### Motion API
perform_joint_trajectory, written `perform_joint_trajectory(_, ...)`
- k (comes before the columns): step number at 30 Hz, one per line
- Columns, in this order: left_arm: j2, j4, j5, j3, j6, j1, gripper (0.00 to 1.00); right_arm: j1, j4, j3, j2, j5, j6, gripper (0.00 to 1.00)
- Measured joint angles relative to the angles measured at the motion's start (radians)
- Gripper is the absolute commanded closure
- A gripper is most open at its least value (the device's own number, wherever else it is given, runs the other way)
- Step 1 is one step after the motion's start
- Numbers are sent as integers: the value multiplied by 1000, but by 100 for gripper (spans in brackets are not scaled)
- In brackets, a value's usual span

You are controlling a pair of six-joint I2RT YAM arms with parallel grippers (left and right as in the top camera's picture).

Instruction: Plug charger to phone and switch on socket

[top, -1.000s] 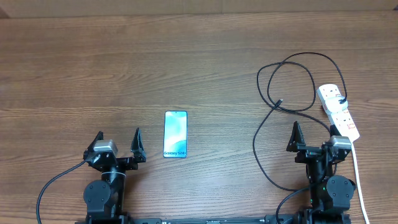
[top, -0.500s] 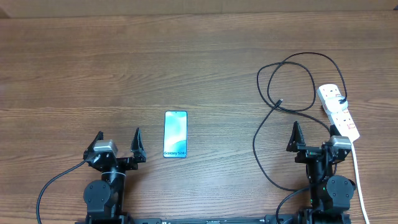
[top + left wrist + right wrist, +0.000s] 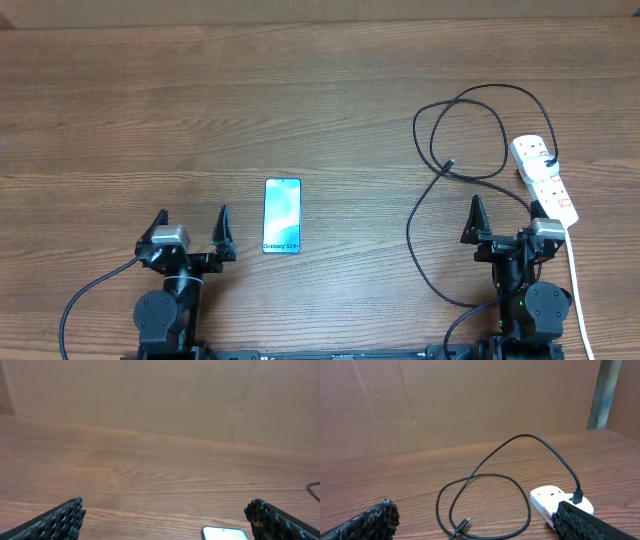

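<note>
Both arms are idling; the task is not starting yet.
Nothing is shifting from a second ago: left gripper (image 3: 191, 216) and right gripper (image 3: 505, 207) are sitting wide open, empty; phone (image 3: 282, 215) is lying lower centre, charger (image 3: 451, 163) and socket (image 3: 545, 180) right, well apart.

A white socket (image 3: 554, 497) lies on a wooden table (image 3: 395, 480). The black charger (image 3: 578, 495) is plugged into the socket's top, arches up and to its left, then drops into a flat loop on the table left of the socket. Its free plug (image 3: 464, 523) lies at the loop's near side, apart from the socket. The right gripper (image 3: 473, 511) spreads two black ribbed fingers (image 3: 375, 521) wide, one far left of the socket, the other overlapping its near edge. A brown wall (image 3: 470, 400) rises behind the socket.
</note>
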Motion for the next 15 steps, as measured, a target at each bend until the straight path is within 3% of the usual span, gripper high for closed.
perform_joint_trajectory(15, 58, -190, 73, 168, 0, 0, 0, 0, 0, 0, 0, 0, 0, 0)
